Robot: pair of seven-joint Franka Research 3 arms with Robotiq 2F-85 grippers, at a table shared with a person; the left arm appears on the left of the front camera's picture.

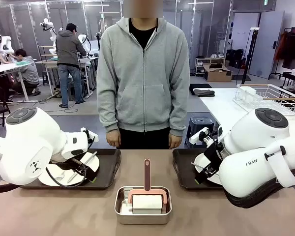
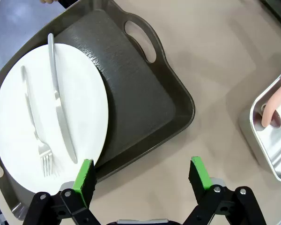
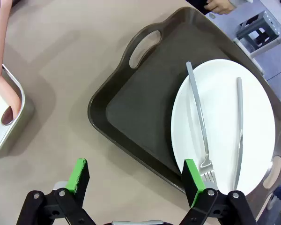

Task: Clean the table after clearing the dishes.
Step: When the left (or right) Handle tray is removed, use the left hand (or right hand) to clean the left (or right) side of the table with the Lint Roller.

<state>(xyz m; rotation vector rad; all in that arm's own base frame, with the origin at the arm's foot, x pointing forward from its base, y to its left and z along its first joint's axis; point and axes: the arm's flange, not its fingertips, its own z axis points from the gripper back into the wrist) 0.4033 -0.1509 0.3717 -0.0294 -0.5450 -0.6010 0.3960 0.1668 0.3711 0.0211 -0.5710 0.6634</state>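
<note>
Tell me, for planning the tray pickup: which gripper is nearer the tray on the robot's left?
Left. The left gripper hovers open at the edge of the left tray; the right gripper hovers at the edge of the right tray, beyond the steel pan.

White arms; blk claw w/ green pads

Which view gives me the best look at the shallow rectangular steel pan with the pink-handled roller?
Front view: the whole shallow rectangular steel pan shows, centred. Left wrist view catches one end; right wrist view, a corner.
</note>
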